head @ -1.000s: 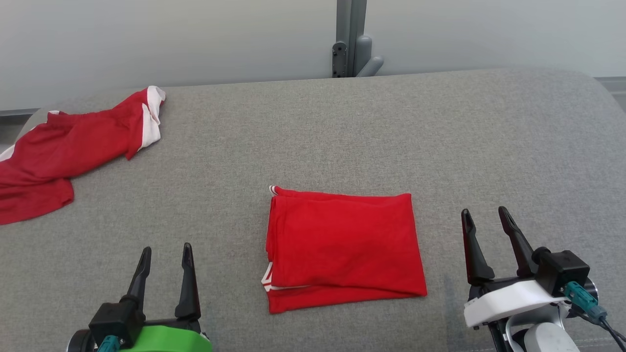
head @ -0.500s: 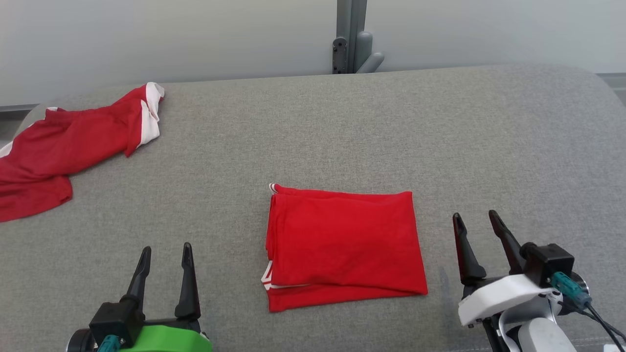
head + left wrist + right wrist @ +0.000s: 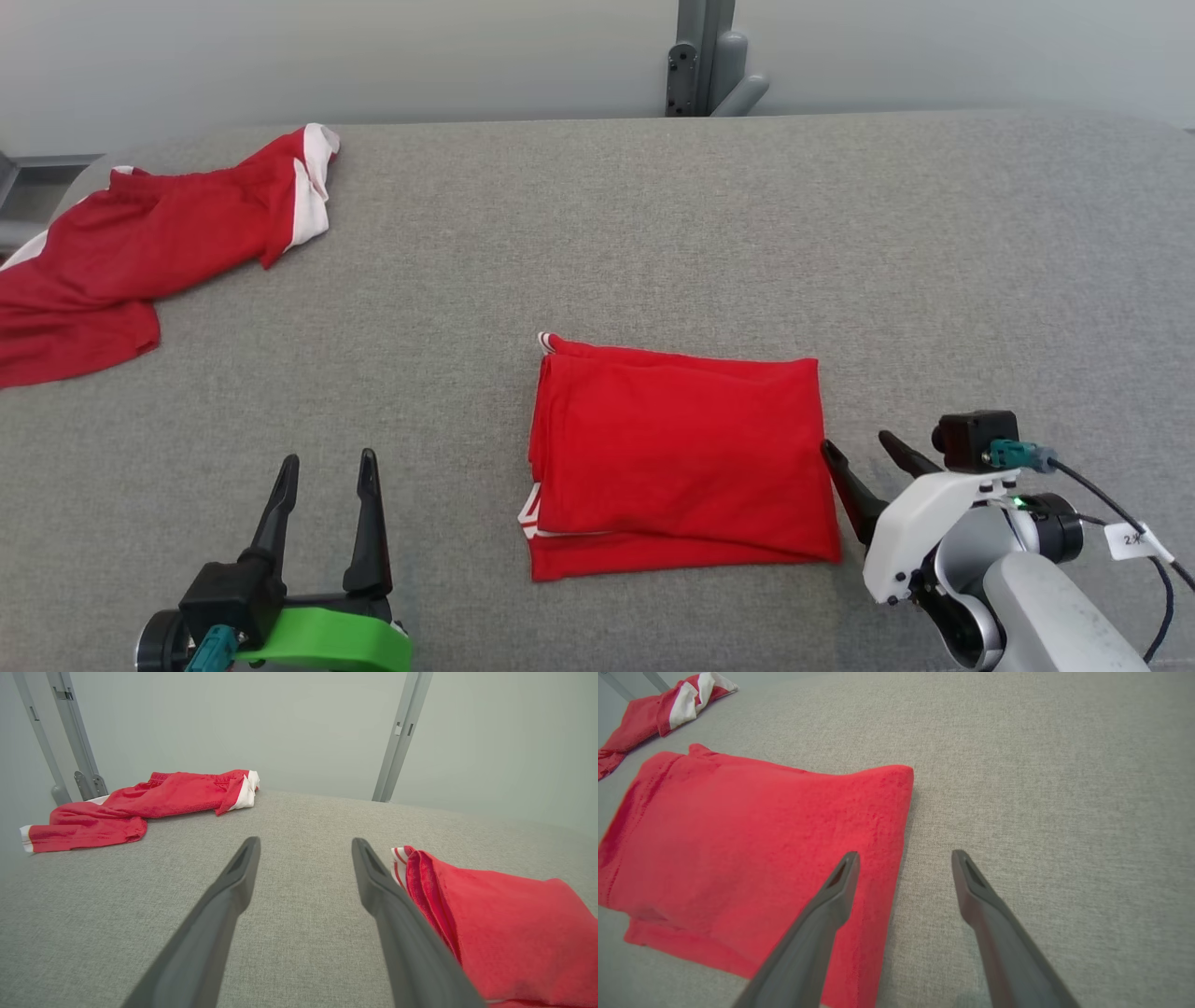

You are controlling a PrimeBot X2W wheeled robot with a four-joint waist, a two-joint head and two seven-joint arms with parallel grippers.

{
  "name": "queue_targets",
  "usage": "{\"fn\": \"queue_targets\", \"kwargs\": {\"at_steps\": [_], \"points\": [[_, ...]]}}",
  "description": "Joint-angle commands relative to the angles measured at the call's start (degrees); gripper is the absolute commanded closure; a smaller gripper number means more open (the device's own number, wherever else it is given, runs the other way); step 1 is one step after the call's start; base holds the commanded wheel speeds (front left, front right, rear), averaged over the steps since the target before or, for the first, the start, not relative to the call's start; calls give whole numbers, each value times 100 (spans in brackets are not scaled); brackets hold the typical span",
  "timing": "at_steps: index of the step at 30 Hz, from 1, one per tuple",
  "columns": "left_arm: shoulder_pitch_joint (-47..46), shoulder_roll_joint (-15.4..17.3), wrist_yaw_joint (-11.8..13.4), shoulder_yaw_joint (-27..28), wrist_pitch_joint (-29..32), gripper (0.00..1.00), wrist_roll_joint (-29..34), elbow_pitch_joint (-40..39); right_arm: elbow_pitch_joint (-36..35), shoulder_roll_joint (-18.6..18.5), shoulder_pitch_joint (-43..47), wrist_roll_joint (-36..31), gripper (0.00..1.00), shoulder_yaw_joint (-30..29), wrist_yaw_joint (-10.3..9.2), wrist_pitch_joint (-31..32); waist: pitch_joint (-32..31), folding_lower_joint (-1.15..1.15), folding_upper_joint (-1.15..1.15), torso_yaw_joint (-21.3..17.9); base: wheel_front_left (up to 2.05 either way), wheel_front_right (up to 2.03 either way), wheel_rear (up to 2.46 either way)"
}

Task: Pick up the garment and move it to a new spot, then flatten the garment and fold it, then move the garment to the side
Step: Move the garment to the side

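We found the garment (image 3: 681, 457) folded into a flat, roughly rectangular red packet on the grey worktop (image 3: 934, 261), with its longer sides running left to right. Several layers were stacked along its left side. White stripes showed at its near-left corner and a scrap of white at its far-left corner. A lower layer stuck out as a strip along its near side. It lay about midway between the worktop's side edges, closer to the near edge.

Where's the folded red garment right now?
In the head view the folded red garment lies on the grey surface just right of centre, its right edge by the open right gripper. A crumpled red-and-white garment sits far back left.
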Motion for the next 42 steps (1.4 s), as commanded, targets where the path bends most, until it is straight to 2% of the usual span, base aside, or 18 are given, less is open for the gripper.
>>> {"fn": "queue_targets", "kwargs": {"at_steps": [1, 7, 17, 18, 19, 20, 21, 22, 33, 42], "points": [[-115, 4, 32, 10, -17, 0, 9, 10, 62, -122, -159, 213, 0, 130, -1, 121, 76, 0, 0, 83, 0, 0, 0], [-168, 3, 40, -39, -17, 0, -48, 16, 359, -439, -526, 868, 0, 524, -1, 538, 183, 0, 0, 235, 0, 0, 0], [-259, 2, 46, -66, -17, 0, -88, 25, 833, -625, -1048, 1813, 0, 1130, -1, 937, 319, 0, 0, 371, 0, 0, 0], [-264, 2, 47, -71, -17, 0, -94, 25, 874, -643, -1089, 1863, 5, 1185, -1, 933, 330, 0, 0, 379, 0, 0, 0], [-273, 2, 49, -72, -16, 0, -97, 25, 911, -660, -1125, 1907, 26, 1240, -1, 913, 339, 0, 0, 385, 0, 0, 0], [-283, 2, 55, -74, -16, 0, -98, 23, 947, -670, -1154, 1955, 55, 1297, -1, 898, 350, 0, 0, 388, 0, 0, 0], [-291, 2, 61, -69, -16, 0, -97, 19, 977, -681, -1189, 2004, 66, 1349, -1, 882, 360, 0, 0, 387, 0, 0, 0], [-297, 3, 65, -67, -17, 0, -97, 15, 1002, -693, -1222, 2051, 100, 1394, -1, 849, 368, 0, 0, 386, 0, 0, 0], [-344, 3, 62, -96, -17, 0, -34, -6, 1271, -920, -1616, 2265, 100, 1613, -5, 414, 477, 0, 0, 214, 0, 0, 0], [-510, 4, -4, -195, -16, 0, 58, -107, 1389, -1369, -2130, 2093, 100, 1581, -5, 249, 725, 0, 0, -361, 0, 0, 0]]}}
